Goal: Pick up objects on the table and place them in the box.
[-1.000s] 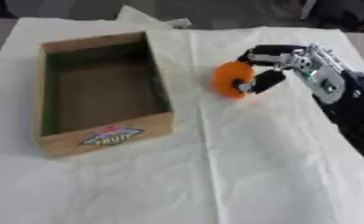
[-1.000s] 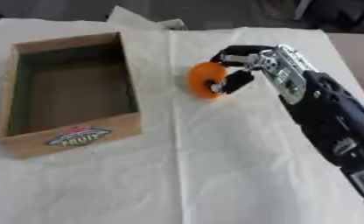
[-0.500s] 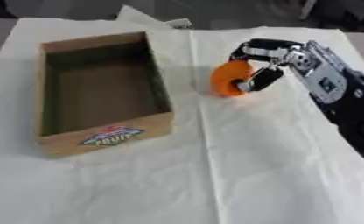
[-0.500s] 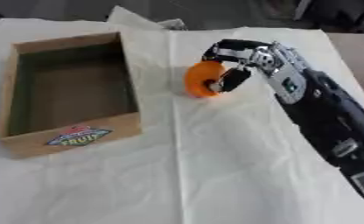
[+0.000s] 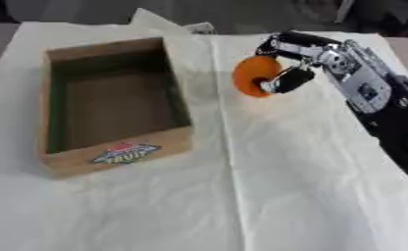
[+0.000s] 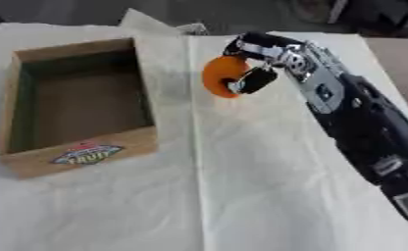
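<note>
My right hand (image 5: 303,58) reaches in from the right and is shut on a round orange fruit (image 5: 252,76), fingers curled over its top and thumb against its near side. The fruit hangs above the white cloth, a little to the right of the box. The box (image 5: 55,163) is an open cardboard crate with a dark inside and a fruit label on its front wall; nothing shows inside it. My left hand appears in neither view.
A white cloth (image 5: 310,196) covers the table, with a fold line running down its middle. A crumpled corner of cloth (image 5: 160,22) lies behind the box. Dark shapes sit beyond the table's far edge.
My right hand has carried the orange fruit upward and slightly left, closer to the box's right wall. The box has stayed where it was.
</note>
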